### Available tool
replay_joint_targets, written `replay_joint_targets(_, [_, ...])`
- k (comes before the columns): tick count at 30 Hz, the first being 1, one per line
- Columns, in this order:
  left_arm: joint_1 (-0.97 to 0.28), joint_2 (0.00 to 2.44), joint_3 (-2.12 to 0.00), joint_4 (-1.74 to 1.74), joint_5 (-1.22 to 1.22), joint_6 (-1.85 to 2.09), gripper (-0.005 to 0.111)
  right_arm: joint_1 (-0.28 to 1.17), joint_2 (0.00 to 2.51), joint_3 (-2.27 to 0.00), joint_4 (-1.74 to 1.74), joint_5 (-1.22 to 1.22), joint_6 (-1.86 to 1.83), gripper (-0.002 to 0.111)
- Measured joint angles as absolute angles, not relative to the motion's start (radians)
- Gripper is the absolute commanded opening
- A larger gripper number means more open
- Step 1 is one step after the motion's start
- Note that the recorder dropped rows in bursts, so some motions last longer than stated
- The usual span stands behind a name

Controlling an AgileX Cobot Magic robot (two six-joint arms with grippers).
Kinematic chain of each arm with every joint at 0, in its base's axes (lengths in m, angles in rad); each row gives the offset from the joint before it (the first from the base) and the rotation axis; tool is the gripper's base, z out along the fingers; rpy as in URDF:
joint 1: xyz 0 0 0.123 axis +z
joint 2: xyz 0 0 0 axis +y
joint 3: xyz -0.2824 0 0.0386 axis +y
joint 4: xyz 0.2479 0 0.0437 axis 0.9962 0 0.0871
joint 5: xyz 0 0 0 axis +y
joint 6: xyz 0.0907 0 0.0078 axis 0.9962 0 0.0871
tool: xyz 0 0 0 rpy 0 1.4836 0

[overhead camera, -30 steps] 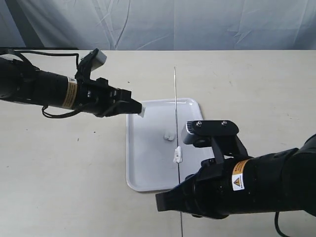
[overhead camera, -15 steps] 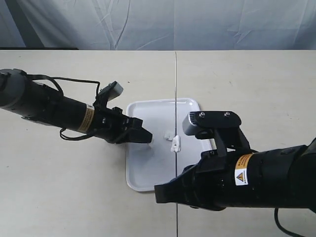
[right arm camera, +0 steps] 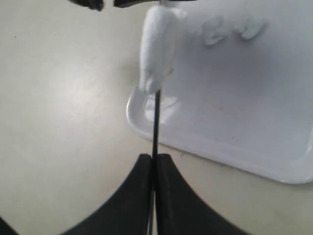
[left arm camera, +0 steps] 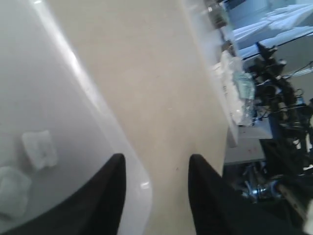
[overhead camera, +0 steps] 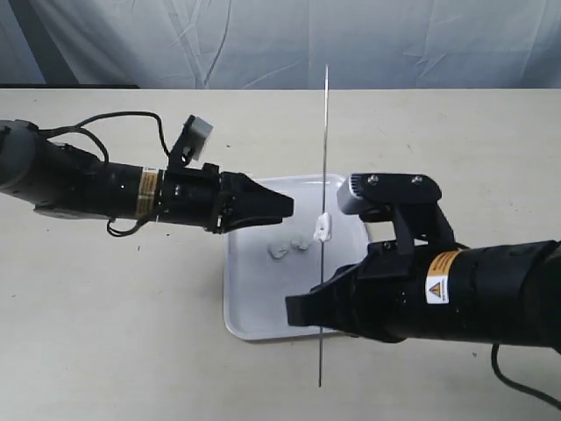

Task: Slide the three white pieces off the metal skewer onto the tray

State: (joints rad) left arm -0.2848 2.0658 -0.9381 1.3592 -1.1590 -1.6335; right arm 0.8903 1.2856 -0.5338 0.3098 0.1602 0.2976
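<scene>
My right gripper (overhead camera: 317, 307) (right arm camera: 154, 159) is shut on the metal skewer (overhead camera: 324, 140) (right arm camera: 155, 122), holding it above the tray (overhead camera: 263, 303) (right arm camera: 244, 107). One white piece (overhead camera: 323, 228) (right arm camera: 156, 49) is still threaded on the rod. Two other white pieces (overhead camera: 278, 251) (overhead camera: 301, 244) lie loose in the tray, also visible in the left wrist view as white pieces (left arm camera: 40, 149) (left arm camera: 12, 188) and in the right wrist view (right arm camera: 217, 30) (right arm camera: 252, 27). My left gripper (overhead camera: 285, 206) (left arm camera: 155, 161) hangs open over the tray's rim (left arm camera: 139, 181), left of the skewered piece, holding nothing.
The tray sits on a beige tabletop (overhead camera: 114, 316). A pale cloth backdrop (overhead camera: 280, 39) hangs behind the far edge. The left wrist view shows clutter beyond the table edge (left arm camera: 244, 98).
The left gripper carried a white piece down to the tray, let it go, and now stands open and pulled up. The right arm shifted the skewer slightly right and away.
</scene>
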Motion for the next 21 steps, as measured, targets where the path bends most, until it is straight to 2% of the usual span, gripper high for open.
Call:
replay_joint_targets(4, [-0.26, 2.023, -0.938, 1.341, -1.204, -1.612, 0.04, 0.799, 1.239, -0.573, 0.23, 0.16, 0.295, -0.001])
replay_joint_targets(21, [-0.306, 1.792, -0.943, 1.42, -1.213, -1.654, 0.04, 0.785, 1.211, -0.638, 0.219, 0.28, 0.239, -0.001])
